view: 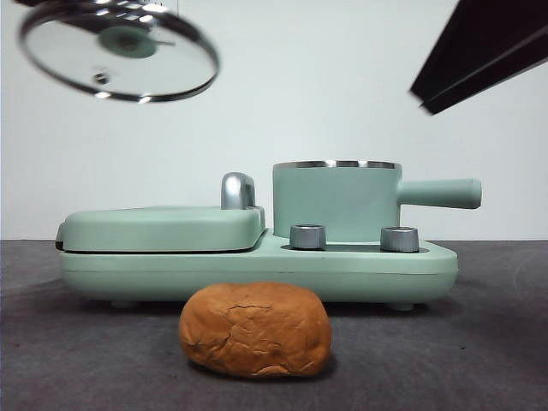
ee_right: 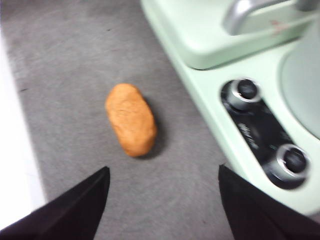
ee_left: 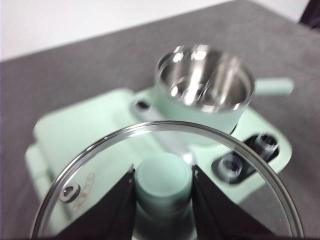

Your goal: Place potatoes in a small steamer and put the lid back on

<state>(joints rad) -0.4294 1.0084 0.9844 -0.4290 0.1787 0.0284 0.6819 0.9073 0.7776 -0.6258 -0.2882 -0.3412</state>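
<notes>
Front view: potato [view: 255,330] lying on the grey table [view: 479,360], just before the mint-green cooker base [view: 257,270], untouched. Steamer pot [view: 336,201] standing uncovered on the base's right half, straight handle [view: 438,193] pointing right. Flat griddle cover [view: 163,228] closed on the left half, steel handle [view: 237,190] beside the pot. Two steel knobs [view: 307,236] along the front of the base below the pot. Glass lid [view: 118,53] held tilted high at upper left, well apart from the pot.

Left wrist view: left gripper [ee_left: 164,182] clamped on the lid's green knob [ee_left: 163,178], one black jaw on each side; pot's bare steel inside [ee_left: 205,80] visible beyond the lid's rim.

Right wrist view: right gripper [ee_right: 164,176] hovering above the table with jaws spread wide, gripping nothing; potato [ee_right: 131,119] lying beyond them, close to the base's edge. Same arm seen as a dark bar at upper right of the front view.
</notes>
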